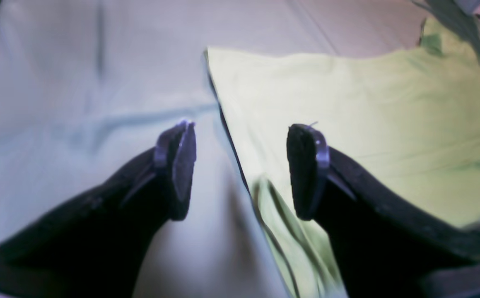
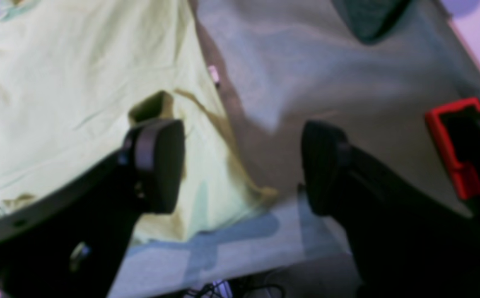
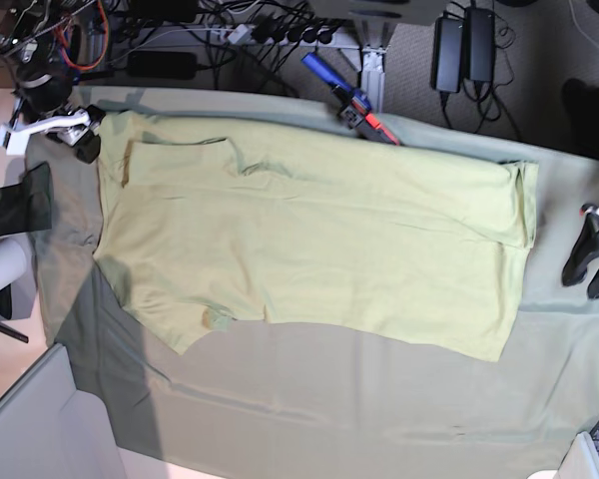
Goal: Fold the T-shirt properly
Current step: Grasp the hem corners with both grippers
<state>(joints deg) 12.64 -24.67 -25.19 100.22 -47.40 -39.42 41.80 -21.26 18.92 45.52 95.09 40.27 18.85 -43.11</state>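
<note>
The pale lime T-shirt lies on the grey-green table cloth with its far long side folded over towards the middle, neck end to the left and hem to the right. My left gripper is open and empty just right of the hem. In the left wrist view the gripper straddles the shirt's edge, with one finger over the shirt and one over the cloth. My right gripper is open and empty at the shirt's far left corner. In the right wrist view the gripper has one finger over the shirt and one over the cloth.
A blue and red tool lies at the table's back edge by the shirt. A red-and-black clamp shows right of my right gripper. Cables and power bricks sit behind the table. The cloth's front edge is at lower left.
</note>
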